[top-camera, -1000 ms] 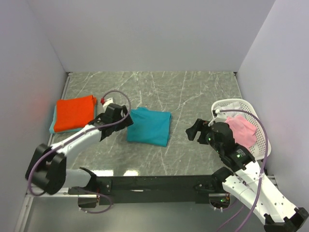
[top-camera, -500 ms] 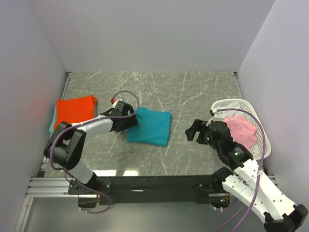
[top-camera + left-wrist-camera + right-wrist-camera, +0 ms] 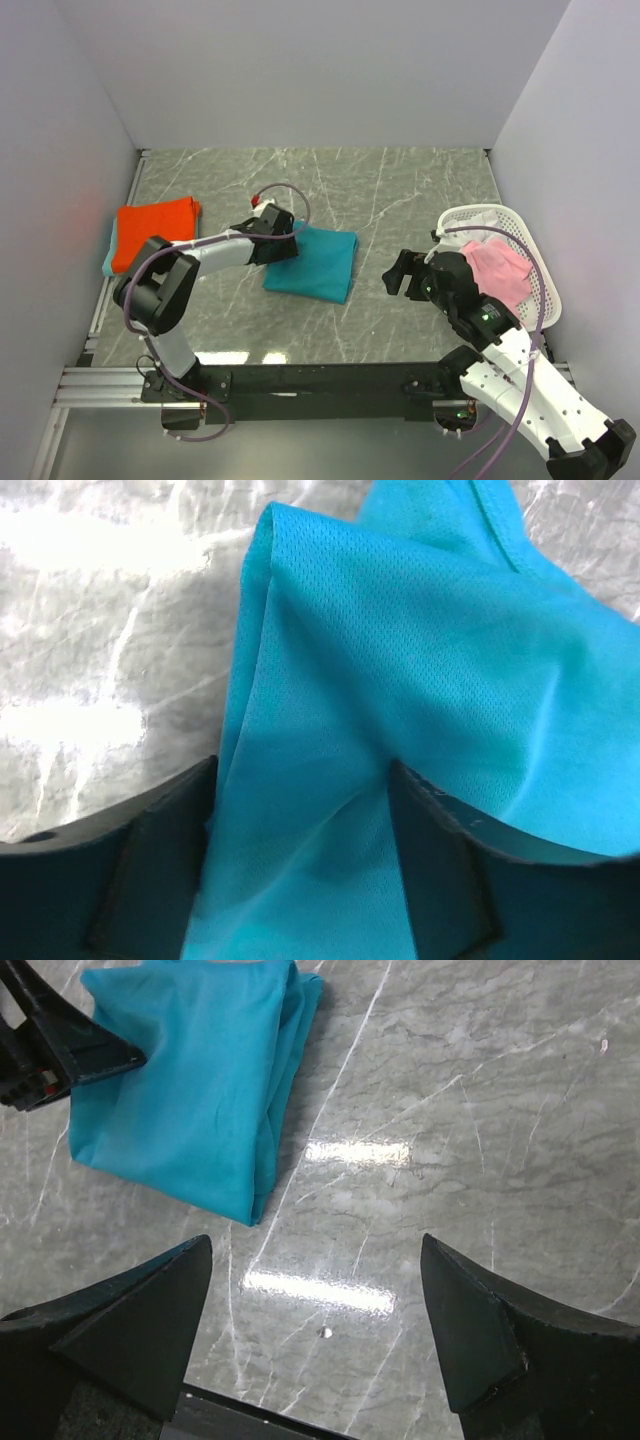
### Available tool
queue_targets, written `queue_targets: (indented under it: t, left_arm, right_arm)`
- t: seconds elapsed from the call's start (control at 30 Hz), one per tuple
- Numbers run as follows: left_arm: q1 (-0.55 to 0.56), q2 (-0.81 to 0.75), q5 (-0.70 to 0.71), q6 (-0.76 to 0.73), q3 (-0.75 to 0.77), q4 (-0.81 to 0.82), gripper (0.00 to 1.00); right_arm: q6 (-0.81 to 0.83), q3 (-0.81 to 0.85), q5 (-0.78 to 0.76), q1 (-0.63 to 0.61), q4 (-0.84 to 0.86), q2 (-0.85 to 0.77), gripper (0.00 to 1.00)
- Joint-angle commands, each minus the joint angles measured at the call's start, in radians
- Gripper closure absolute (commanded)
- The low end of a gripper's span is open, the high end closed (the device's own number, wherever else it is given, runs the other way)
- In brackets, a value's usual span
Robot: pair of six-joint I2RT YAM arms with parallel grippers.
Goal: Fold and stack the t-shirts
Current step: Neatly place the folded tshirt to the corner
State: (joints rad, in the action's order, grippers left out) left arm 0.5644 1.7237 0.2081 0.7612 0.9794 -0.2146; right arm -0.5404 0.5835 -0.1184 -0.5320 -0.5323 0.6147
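A folded teal-blue t-shirt point(image 3: 318, 263) lies mid-table; it also shows in the left wrist view point(image 3: 430, 650) and the right wrist view point(image 3: 190, 1090). My left gripper point(image 3: 287, 247) is at its left edge, jaws open with a fold of the cloth between them point(image 3: 300, 880). A folded orange-red t-shirt point(image 3: 153, 232) lies on a light teal one point(image 3: 107, 263) at the far left. A pink t-shirt point(image 3: 500, 270) and a white one point(image 3: 487, 217) lie in the basket. My right gripper point(image 3: 397, 272) is open and empty above bare table point(image 3: 315, 1330).
The white mesh basket point(image 3: 543, 296) stands at the right edge by the right wall. Grey walls close in the table on three sides. The left arm's fingers point(image 3: 60, 1045) show at the upper left of the right wrist view.
My left gripper has moved right, from beside the orange-red shirt onto the teal-blue shirt's left edge. The right arm has barely shifted.
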Motion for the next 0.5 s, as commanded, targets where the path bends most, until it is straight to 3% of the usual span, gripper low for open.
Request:
queue_targets:
  t: [0.0, 0.2, 0.27, 0.33, 0.4, 0.43, 0.47]
  left_arm:
    - [0.041, 0.057, 0.082, 0.010, 0.034, -0.078, 0.30]
    - [0.075, 0.097, 0.160, 0.010, 0.068, -0.118, 0.63]
    - [0.081, 0.108, 0.195, 0.006, 0.082, -0.138, 0.68]
    - [0.104, 0.097, 0.334, -0.003, 0.085, -0.153, 0.85]
    - [0.111, 0.080, 0.398, -0.043, 0.085, -0.160, 0.91]
    - [0.111, 0.059, 0.456, -0.048, 0.084, -0.167, 0.99]
    - [0.111, 0.045, 0.483, -0.056, 0.081, -0.169, 0.99]
  right_arm:
    - [0.017, 0.001, 0.006, 0.006, 0.034, -0.010, 0.09]
    - [0.022, -0.007, 0.019, 0.006, 0.043, -0.030, 0.09]
    - [0.020, -0.007, 0.016, 0.006, 0.043, -0.029, 0.09]
    - [0.022, -0.007, 0.016, 0.007, 0.043, -0.030, 0.09]
    - [0.022, -0.008, 0.019, 0.006, 0.045, -0.033, 0.09]
    - [0.023, -0.010, 0.019, 0.006, 0.046, -0.033, 0.09]
    - [0.022, -0.011, 0.020, 0.006, 0.049, -0.035, 0.09]
